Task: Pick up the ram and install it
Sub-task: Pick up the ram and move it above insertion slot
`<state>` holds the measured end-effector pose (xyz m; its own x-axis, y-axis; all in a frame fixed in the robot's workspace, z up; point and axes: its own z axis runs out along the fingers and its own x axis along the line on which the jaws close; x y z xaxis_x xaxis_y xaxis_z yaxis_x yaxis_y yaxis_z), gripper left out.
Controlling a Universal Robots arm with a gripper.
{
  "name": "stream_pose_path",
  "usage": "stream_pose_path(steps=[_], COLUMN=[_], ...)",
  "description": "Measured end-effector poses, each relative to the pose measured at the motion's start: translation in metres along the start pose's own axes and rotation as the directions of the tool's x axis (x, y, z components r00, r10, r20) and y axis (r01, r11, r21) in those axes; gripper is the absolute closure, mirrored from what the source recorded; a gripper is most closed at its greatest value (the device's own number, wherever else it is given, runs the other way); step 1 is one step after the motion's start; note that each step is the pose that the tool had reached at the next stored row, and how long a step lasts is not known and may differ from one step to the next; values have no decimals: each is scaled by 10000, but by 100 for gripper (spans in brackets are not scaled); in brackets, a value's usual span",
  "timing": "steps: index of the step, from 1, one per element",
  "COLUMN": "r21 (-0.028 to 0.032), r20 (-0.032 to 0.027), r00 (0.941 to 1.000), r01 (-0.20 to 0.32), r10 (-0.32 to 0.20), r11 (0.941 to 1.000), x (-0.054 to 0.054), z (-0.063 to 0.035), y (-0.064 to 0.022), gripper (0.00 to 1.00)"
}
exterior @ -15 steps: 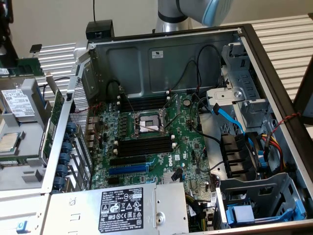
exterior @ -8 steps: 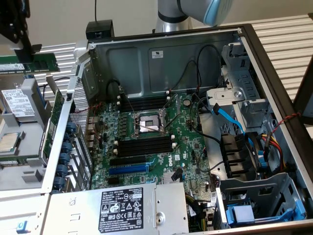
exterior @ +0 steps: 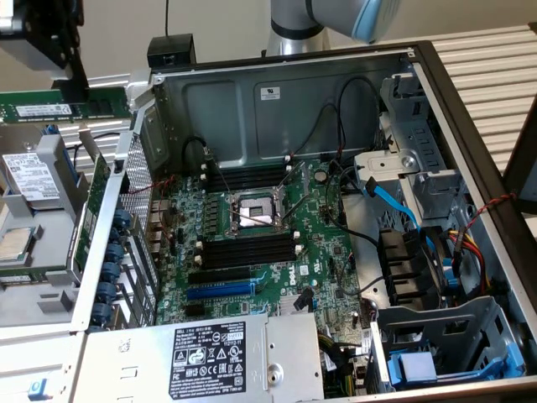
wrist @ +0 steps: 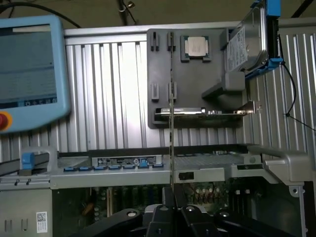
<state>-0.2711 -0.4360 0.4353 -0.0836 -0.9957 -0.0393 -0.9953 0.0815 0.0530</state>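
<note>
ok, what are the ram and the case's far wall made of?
By look: ram is green matte circuit board, likely fibreglass laminate, with a white label; case wall is bare grey sheet metal, probably steel, dull sheen.

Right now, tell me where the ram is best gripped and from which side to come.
Pinch the ram across its two flat faces near mid-length, coming onto one long edge so the opposite long edge stays free. It is a thin, flat stick, edge-on in the wrist view. The gripper is shut on it that way.
</note>
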Motion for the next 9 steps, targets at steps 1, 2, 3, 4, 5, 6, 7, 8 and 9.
stream_pose_path(steps=[1, 2, 3, 4, 5, 6, 7, 8, 9], r21=[0, -1, -1, -2, -2, 4, 16, 32, 47], r20=[2, 5, 9, 15, 26, 36, 48, 60, 68], r00=[10000, 10000, 10000, 10000, 10000, 10000, 10000, 10000, 10000], r01=[0, -1, 0, 1, 2, 2, 2, 3, 5], r10=[0, 1, 0, -1, -2, -2, -2, -3, -5], r11=[10000, 10000, 10000, 10000, 10000, 10000, 10000, 10000, 10000], x=[-4, -8, -12, -15, -19, -22, -25, -28, -31], z=[-3, -7, -9, -12, -14, -16, -17, -18, -20], y=[-46, -92, -138, -183, -228, -262, -289, -318, -345], gripper=[88, 88, 88, 88, 88, 88, 88, 88, 88])
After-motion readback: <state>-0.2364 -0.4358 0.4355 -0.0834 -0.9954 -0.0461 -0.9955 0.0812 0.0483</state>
